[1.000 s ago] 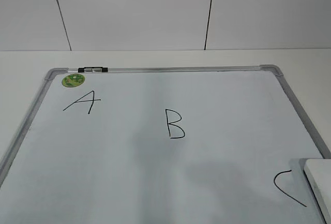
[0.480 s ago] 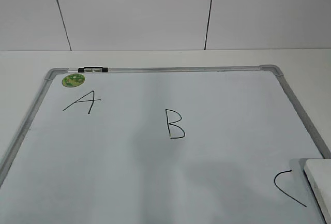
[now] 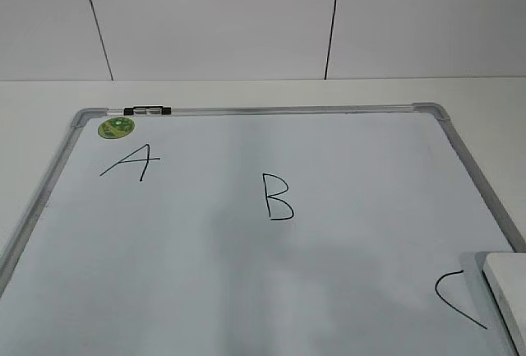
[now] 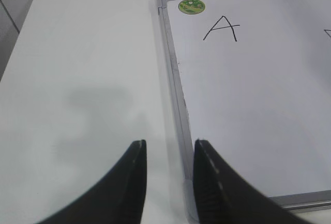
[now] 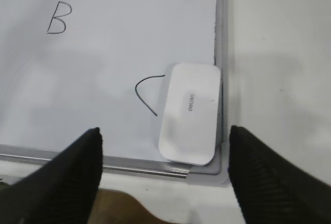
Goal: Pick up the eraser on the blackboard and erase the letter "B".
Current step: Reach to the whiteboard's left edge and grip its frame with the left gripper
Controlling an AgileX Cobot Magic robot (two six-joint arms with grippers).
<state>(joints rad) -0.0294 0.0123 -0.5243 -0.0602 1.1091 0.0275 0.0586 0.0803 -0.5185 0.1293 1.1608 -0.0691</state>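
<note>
The blackboard point(image 3: 345, 167) is a white board with a silver frame, lying flat on the table. The letter "B" point(image 3: 278, 197) is drawn in black near its middle and also shows in the right wrist view point(image 5: 57, 18). The white eraser point(image 5: 190, 112) lies in the board's near right corner, just right of the "C" point(image 5: 146, 92); its edge shows in the exterior view point(image 3: 508, 294). My right gripper point(image 5: 163, 146) is open wide, above the board's near edge, short of the eraser. My left gripper point(image 4: 169, 154) is open and empty over the board's left frame.
An "A" point(image 3: 131, 163) and a round green sticker point(image 3: 116, 127) sit at the board's far left corner, with a black clip point(image 3: 148, 111) on the top frame. White table point(image 4: 88, 69) surrounds the board. A tiled wall point(image 3: 246, 19) stands behind.
</note>
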